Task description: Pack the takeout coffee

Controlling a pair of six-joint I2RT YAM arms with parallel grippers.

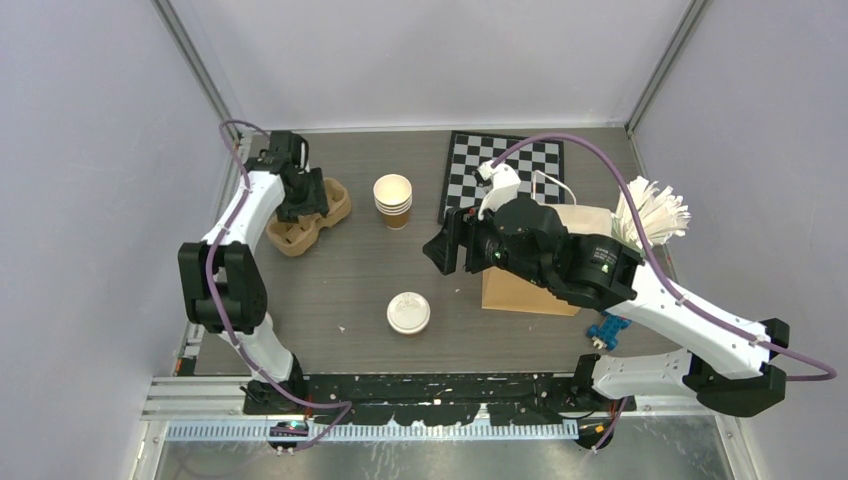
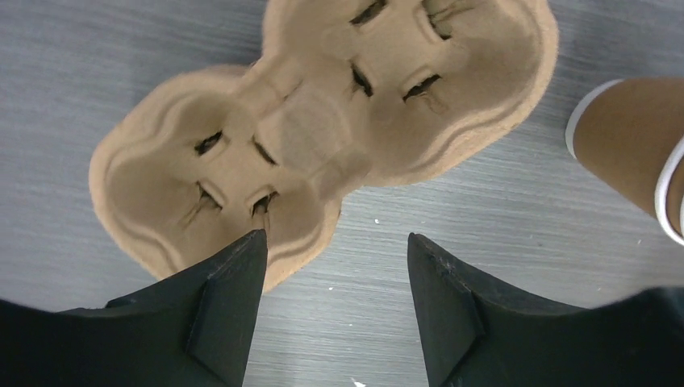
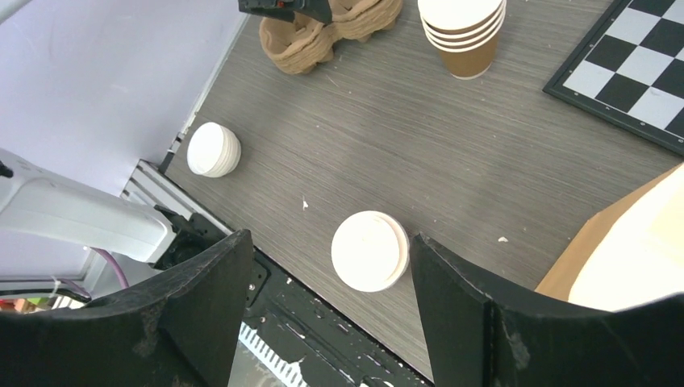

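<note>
The takeout coffee [image 1: 408, 312], a small tan cup under a round white lid, stands near the table's front middle. From above, the right wrist view shows only its lid [image 3: 369, 250]. My right gripper [image 1: 443, 252] hangs open well above the table, and the cup shows far below between its fingers [image 3: 331, 240]. The brown paper bag [image 1: 520, 292] stands to the right, mostly hidden under the right arm. My left gripper [image 1: 300, 205] is open low over a tan pulp cup carrier [image 2: 323, 137] at the far left. One fingertip [image 2: 242, 266] overlaps the carrier's rim, and bare table shows between the tips.
A stack of lidless tan cups [image 1: 393, 200] stands right of the carrier [image 1: 325, 215]. A checkerboard [image 1: 505, 170] lies at the back. White paper strips [image 1: 652, 212] and a blue object [image 1: 607, 330] sit by the bag. Loose white lids [image 3: 214, 149] lie near the left edge.
</note>
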